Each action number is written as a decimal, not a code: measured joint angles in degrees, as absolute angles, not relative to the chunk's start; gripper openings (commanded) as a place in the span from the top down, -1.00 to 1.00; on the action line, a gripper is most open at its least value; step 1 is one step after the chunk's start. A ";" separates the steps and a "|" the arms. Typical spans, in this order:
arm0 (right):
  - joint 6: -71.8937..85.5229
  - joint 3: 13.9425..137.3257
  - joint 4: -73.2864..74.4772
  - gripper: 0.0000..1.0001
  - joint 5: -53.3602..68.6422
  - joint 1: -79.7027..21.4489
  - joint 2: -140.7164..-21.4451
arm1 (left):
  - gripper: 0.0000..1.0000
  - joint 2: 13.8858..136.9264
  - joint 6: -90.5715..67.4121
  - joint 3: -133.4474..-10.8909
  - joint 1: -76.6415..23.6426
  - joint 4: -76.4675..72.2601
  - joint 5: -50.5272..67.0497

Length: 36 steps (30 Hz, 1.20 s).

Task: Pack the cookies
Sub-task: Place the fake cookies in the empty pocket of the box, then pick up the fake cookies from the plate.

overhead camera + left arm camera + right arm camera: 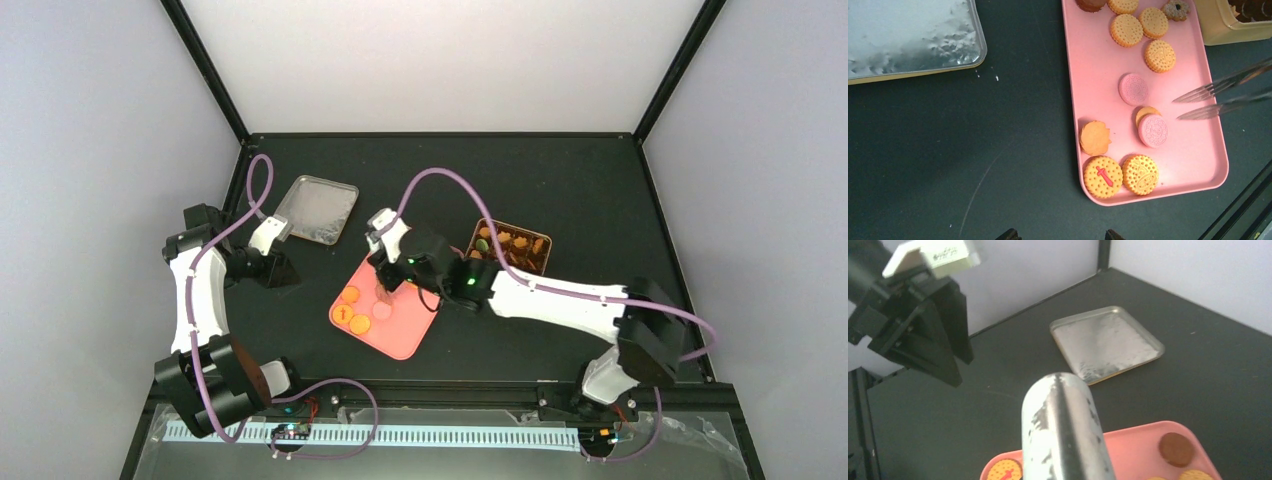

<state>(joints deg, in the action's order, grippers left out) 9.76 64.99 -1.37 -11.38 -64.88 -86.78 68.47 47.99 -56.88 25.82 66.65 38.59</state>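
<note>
Several cookies lie on a pink tray [1098, 75]: yellow ones [1103, 176], two pink ones [1152, 130] and a dark one [1176, 449]. From above the cookies [350, 295] are spread over the tray. My right gripper [400, 262] is shut on metal tongs [1063, 430]. The tongs' tips [1198, 102] hover slightly apart over the tray's right side, beside the pink cookies, with nothing between them. My left gripper [1061, 235] stands open over bare table just left of the tray, holding nothing.
A gold tin [512, 247] with brown cups and some cookies stands right of the tray. Its silver lid [317, 208] lies upside down at the back left. Black frame posts and pale walls bound the dark table.
</note>
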 measured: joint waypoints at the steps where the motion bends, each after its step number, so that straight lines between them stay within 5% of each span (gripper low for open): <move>1: 9.93 65.82 -1.48 0.55 -10.98 -65.23 -88.47 | 0.09 68.47 47.99 -56.88 25.82 66.65 38.57; 22: 7.75 71.70 -3.66 0.41 -8.47 -67.37 -100.53 | 0.09 68.47 47.99 -56.88 25.82 66.65 38.37; 36: 6.87 64.29 -6.94 0.41 -10.59 -67.11 -95.09 | 0.09 68.47 47.99 -56.88 25.82 66.65 38.37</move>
